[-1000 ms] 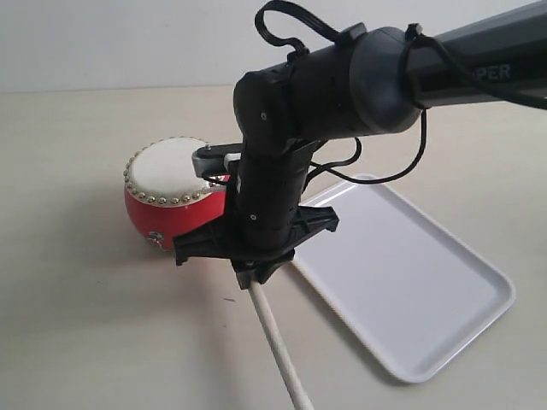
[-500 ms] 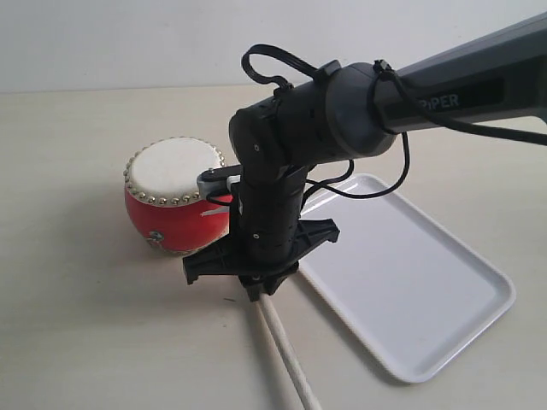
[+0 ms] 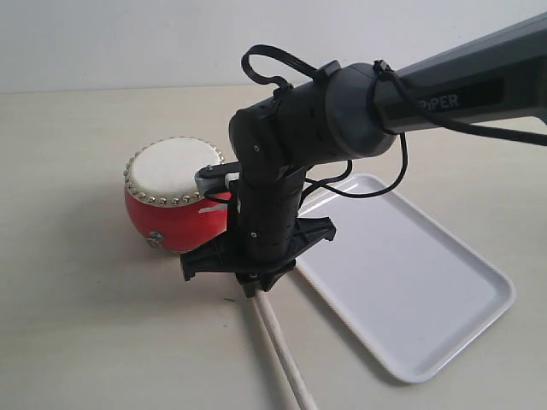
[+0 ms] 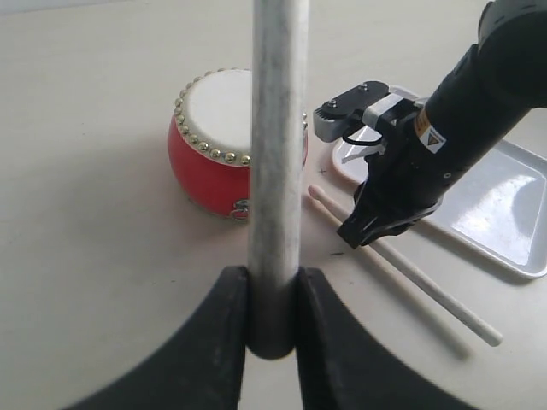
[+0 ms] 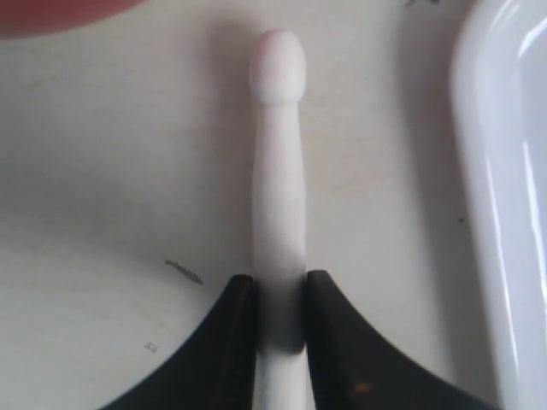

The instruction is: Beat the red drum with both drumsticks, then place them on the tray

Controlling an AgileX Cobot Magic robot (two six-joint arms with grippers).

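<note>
Right arm has come down a little since a second ago: its hand sits lower, more of the drumhead shows, and one pale line runs to the lower edge of the exterior frame as before.

Count: 1 tray, 1 drum, 2 drumsticks, 2 hands.

- Right arm: enters from the upper right of the exterior frame, wrist bent straight down at centre.
- Tray: white, lower right, flat on the counter.
- Red drum: upright, left of centre, near the tray.
- Right drumstick: low along the counter between drum and tray, tip toward the drum.
- Left drumstick: shaft aimed at the drum, clear of it.
- Right hand: fingers narrow, clamped on the right drumstick.
- Left hand: fingers pinching the left drumstick.
</note>
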